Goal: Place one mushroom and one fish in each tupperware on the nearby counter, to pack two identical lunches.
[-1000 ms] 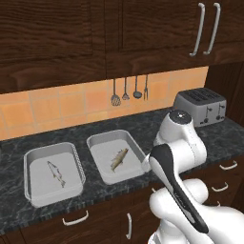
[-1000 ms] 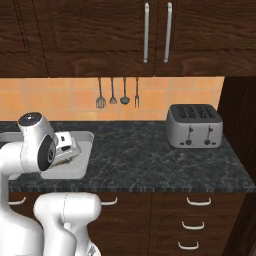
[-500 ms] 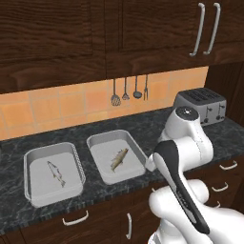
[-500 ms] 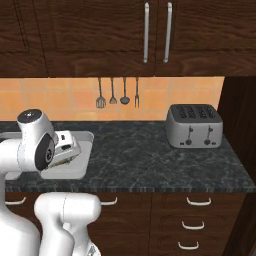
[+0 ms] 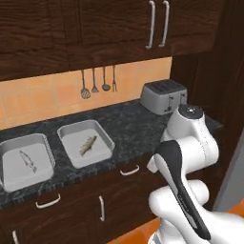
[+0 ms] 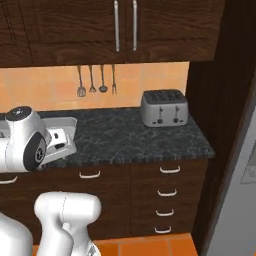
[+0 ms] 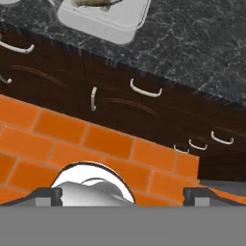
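Trays: two tupperware on the counter (image 5: 128, 125), side by side at the left of the left base view; left tray (image 5: 25, 160), right tray (image 5: 86, 142)
Contents: one fish in each, left fish (image 5: 27, 161) and right fish (image 5: 87, 145); no mushroom seen in either, so by my reading half the packing is left
Fish axes: left fish runs upper left to lower right in that frame, right fish lower left to upper right
Gripper: gripper (image 7: 122, 194) at the bottom of the hand view, tips wide apart with nothing between them, so open and empty
Aim: hand looks down at orange floor tiles and cabinet fronts, off the counter's front edge
Key relation: from the hand, a tray (image 7: 106, 18) with a fish (image 7: 93, 3) sits at the top edge, well apart from the tips, beyond the drawer handles
Toaster: toaster (image 6: 164, 107) at the counter's right end, well apart from the trays
Next need: a mushroom has to be found; none can be made out on this counter
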Controlling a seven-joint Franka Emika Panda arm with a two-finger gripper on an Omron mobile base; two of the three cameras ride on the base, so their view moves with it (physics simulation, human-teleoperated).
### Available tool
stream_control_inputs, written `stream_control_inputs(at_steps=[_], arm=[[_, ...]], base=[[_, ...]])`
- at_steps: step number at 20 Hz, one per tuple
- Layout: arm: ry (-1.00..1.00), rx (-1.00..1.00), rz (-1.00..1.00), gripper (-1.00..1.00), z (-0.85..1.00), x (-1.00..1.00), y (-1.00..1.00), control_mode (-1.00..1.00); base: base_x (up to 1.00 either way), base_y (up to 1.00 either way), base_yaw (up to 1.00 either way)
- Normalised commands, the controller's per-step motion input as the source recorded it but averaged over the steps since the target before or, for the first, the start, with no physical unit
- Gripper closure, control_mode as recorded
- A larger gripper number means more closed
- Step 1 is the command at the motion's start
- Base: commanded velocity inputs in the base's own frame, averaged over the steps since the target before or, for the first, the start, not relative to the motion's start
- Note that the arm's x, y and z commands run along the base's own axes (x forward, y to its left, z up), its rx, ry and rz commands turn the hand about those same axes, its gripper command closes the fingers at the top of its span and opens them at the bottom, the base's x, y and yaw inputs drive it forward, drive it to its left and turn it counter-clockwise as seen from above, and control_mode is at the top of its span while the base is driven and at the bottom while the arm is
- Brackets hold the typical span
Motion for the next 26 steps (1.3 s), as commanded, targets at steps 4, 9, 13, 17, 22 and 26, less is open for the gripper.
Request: stream_control_inputs(at_steps=[4, 9, 13, 17, 22, 26], arm=[[0.0, 0.0, 0.0, -1.0, 0.0, 0.0, 0.0, 1.0], [0.0, 0.0, 0.0, -1.0, 0.0, 0.0, 0.0, 1.0], [0.0, 0.0, 0.0, -1.0, 0.0, 0.0, 0.0, 1.0], [0.0, 0.0, 0.0, -1.0, 0.0, 0.0, 0.0, 1.0], [0.0, 0.0, 0.0, -1.0, 0.0, 0.0, 0.0, 1.0], [0.0, 0.0, 0.0, -1.0, 0.0, 0.0, 0.0, 1.0]], base=[[-0.45, -0.66, -0.53], [-0.24, -0.56, -0.63], [0.04, -0.71, -0.61], [0.45, -0.68, -0.41], [0.72, -0.64, -0.2], [0.72, -0.51, -0.22]])
